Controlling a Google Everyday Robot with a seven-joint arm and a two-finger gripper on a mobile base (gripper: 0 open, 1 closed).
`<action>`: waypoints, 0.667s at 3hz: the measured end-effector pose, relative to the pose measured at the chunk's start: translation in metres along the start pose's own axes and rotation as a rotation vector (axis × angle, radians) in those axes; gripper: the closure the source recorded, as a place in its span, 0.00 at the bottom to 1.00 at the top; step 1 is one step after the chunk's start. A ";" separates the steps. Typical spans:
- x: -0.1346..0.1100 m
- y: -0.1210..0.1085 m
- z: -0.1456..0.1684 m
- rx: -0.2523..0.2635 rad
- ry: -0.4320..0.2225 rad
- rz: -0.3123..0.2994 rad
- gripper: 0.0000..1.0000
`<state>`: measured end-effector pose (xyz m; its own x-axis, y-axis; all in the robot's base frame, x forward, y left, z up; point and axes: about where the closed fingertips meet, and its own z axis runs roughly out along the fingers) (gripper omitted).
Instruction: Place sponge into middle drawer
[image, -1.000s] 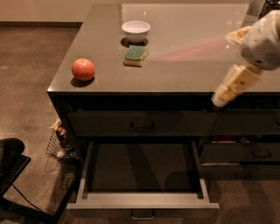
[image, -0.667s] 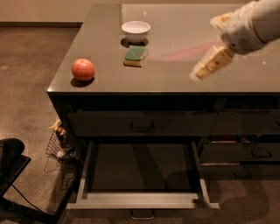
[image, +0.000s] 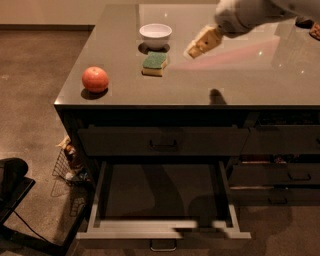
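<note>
The sponge (image: 154, 63), green scrub layer over a yellow body, lies on the dark counter (image: 225, 85) just in front of a white bowl (image: 155, 35). My gripper (image: 200, 45) hangs above the counter, to the right of the sponge and bowl, apart from both; it holds nothing that I can see. The arm comes in from the upper right. The middle drawer (image: 105, 224) stands pulled open below the counter's front edge, with pale grey sides and rim, a dark floor and a small bar handle on its front.
An orange-red round fruit (image: 95, 79) sits near the counter's front left corner. A closed drawer (image: 162, 142) with a black handle is above the open one. Narrower dark drawers (image: 280, 175) are to the right. A wire basket (image: 67, 165) and a black object (image: 12, 185) stand on the floor at left.
My gripper has moved left and away from the counter's front right edge, toward the sponge and bowl. The sponge, bowl, fruit and drawer have not moved.
</note>
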<state>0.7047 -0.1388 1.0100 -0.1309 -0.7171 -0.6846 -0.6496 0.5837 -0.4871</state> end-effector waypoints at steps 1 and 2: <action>-0.015 0.003 0.019 0.004 0.016 0.041 0.00; -0.017 0.004 0.021 0.001 0.012 0.049 0.00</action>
<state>0.7198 -0.1160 1.0082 -0.1719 -0.6921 -0.7010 -0.6414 0.6188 -0.4536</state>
